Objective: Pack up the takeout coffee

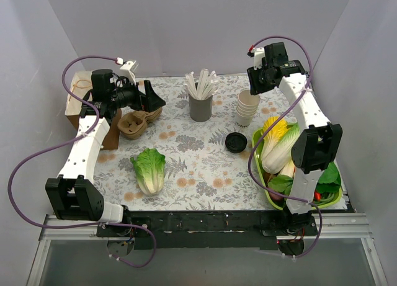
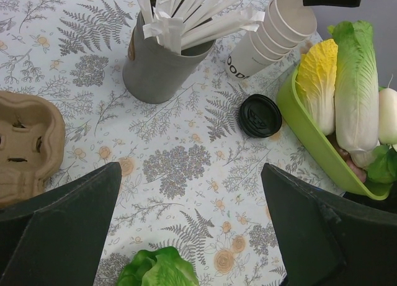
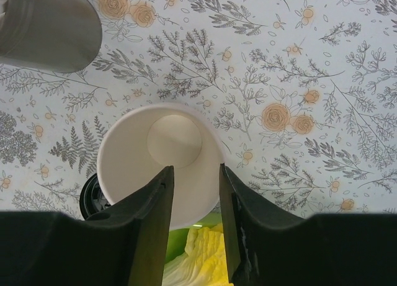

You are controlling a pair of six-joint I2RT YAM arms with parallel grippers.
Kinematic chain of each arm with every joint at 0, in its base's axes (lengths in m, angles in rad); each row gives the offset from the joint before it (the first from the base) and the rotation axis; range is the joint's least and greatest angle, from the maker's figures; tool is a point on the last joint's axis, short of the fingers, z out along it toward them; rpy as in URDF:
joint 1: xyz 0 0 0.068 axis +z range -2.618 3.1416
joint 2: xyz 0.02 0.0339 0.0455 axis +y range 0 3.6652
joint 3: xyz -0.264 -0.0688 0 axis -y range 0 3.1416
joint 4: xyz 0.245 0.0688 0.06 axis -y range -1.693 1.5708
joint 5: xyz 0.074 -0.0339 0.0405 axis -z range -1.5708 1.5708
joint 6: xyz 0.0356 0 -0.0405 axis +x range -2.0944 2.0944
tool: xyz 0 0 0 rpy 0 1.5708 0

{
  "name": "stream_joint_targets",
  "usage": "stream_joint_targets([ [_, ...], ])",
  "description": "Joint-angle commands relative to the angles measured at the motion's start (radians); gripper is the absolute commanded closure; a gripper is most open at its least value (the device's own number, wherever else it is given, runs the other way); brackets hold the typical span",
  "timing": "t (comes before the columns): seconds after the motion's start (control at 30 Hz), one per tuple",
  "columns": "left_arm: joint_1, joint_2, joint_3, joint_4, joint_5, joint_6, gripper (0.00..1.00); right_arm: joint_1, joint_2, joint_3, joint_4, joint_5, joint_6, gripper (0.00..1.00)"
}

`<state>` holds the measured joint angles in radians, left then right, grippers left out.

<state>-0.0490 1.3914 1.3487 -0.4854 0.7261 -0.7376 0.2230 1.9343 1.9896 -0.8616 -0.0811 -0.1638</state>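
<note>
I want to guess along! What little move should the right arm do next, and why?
Probably lower the right fingers onto the rim of the top cup and pinch: they hang part-open above the lidless stack, holding nothing, and the black lid lies nearby.

The cup stack [image 2: 273, 38] bore dark letters, seemingly "DOD", partly cut off. Nothing else was legible
</note>
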Motion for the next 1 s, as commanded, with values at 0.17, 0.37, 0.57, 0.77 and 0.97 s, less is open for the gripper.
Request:
stream_joint_targets([
  [0.17,-0.002,-0.043,-0.019,0.011,0.016,0.006,0.02,-0.004,0.020,0.018,0.012,0.029,0.000,0.61],
  [0.37,-0.002,-0.042,-0.016,0.014,0.019,0.006,0.02,-0.004,0.028,0.017,0.012,0.026,0.000,0.62],
  [0.57,-0.002,-0.040,-0.019,0.013,0.021,0.003,0.02,-0.005,0.038,0.011,0.013,0.035,-0.005,0.62],
  [0.77,-0.002,-0.038,-0.022,0.013,0.021,0.004,0.02,-0.005,0.041,0.012,0.022,0.043,-0.002,0.64],
  [0.97,-0.002,-0.037,-0.023,0.013,0.021,0.003,0.02,-0.005,0.025,0.058,0.019,0.018,0.001,0.66],
])
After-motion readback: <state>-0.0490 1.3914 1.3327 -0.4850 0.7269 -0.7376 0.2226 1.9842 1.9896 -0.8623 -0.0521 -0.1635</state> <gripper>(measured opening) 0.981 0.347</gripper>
